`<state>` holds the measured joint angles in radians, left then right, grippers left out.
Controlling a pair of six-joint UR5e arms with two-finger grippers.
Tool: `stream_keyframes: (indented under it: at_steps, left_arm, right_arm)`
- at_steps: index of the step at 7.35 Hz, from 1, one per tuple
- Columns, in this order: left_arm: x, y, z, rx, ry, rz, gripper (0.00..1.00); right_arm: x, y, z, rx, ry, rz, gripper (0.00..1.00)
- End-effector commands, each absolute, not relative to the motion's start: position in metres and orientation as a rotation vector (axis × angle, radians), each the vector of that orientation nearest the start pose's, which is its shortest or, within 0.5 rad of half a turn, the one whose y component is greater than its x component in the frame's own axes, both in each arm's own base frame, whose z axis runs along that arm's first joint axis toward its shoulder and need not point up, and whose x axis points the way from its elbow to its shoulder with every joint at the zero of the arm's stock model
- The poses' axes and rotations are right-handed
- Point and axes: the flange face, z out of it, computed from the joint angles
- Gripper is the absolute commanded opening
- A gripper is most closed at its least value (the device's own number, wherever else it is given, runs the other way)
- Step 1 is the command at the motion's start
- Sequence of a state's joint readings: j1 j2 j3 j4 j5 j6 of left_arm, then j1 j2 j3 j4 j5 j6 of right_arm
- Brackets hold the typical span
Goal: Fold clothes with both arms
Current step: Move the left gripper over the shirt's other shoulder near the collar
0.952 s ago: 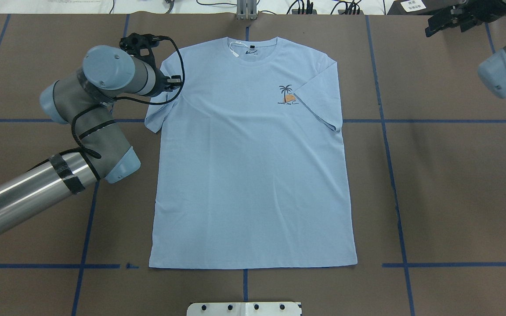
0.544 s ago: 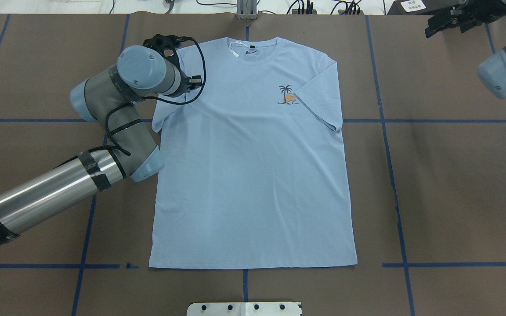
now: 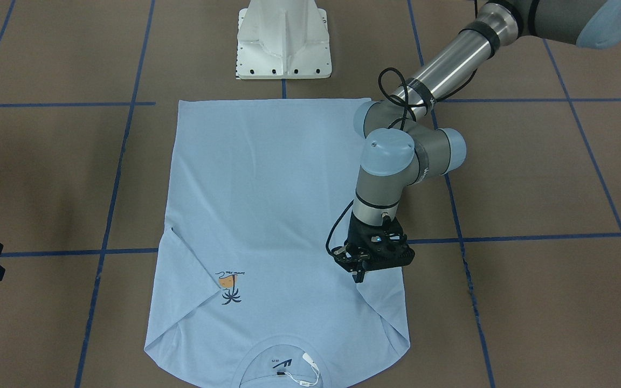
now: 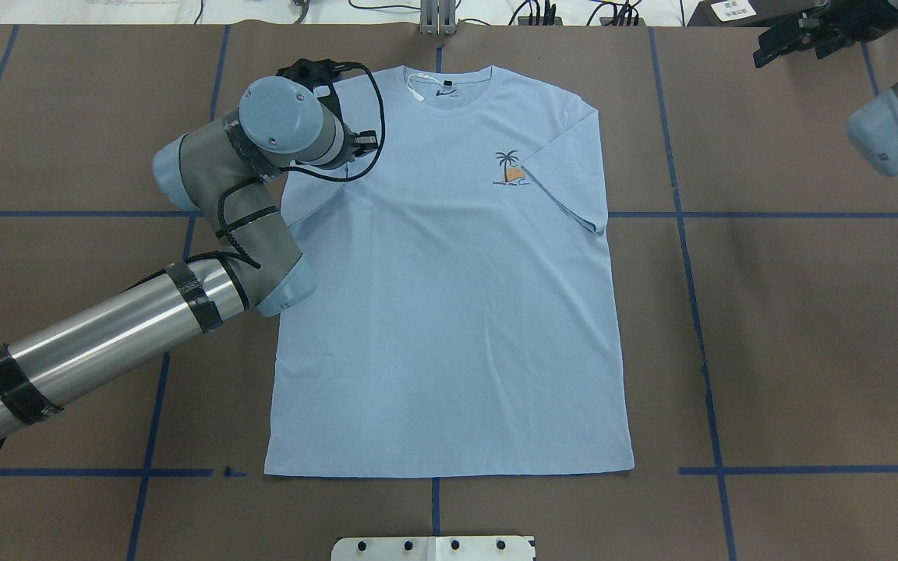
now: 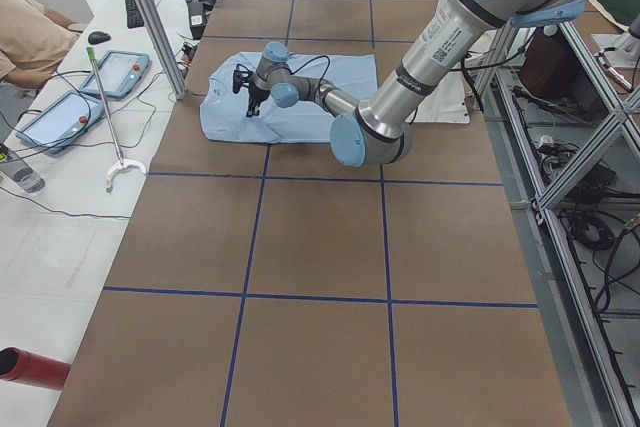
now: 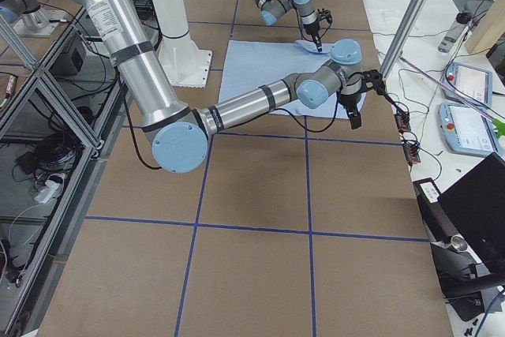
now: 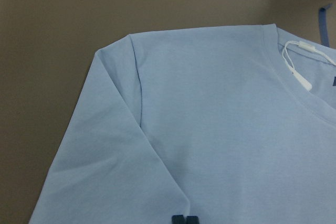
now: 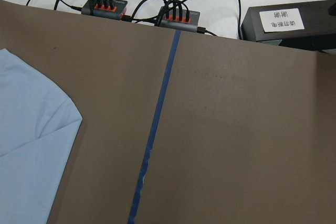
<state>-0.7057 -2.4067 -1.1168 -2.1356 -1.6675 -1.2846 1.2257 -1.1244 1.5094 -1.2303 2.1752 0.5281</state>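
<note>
1. The bench (image 4: 807, 312) is covered in brown sheet with blue tape lines that mark it into squares.
2. The light blue T-shirt (image 4: 449, 312) lies flat, front up, in the middle of the bench. Its collar is on the far side from the robot and its hem is on the near side.
3. The left arm (image 4: 106, 343) reaches in over the shirt's shoulder on the robot's left side.
4. The right arm (image 4: 885, 132) is held off at the bench's far right corner, well apart from the shirt.
5. The right sleeve (image 4: 574, 179) is folded in over the chest, its edge touching the print.
6. The left sleeve (image 3: 383, 307) is drawn in over the body of the shirt, with a crease running up to the gripper tips.
7. The left gripper (image 3: 360, 277) points down, its fingers pinched together on that sleeve's fabric.
8. The right gripper (image 4: 767, 48) hangs over bare bench. Its fingers are apart.
9. The orange-and-dark palm print (image 4: 510, 167) is on the chest.
10. The white string tag (image 4: 416, 92) lies at the collar.
</note>
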Motion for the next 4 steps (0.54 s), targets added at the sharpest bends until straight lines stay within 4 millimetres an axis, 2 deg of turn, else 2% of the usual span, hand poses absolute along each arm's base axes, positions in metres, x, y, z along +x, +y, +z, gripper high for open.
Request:
stream_keyframes:
  at_steps: [1, 4]
  left_arm:
    - [0.5446, -0.6248, 0.2776, 0.371, 0.878, -0.343, 0.00]
    - [0.5498, -0.6210, 0.2739, 0.356, 0.890, -0.365, 0.00]
  right_arm:
    - [-0.1575, -0.6618, 0.3937, 0.391, -0.819, -0.049, 1.00]
    - [-0.1585, -0.6615, 0.3937, 0.390, -0.820, -0.051, 1.00]
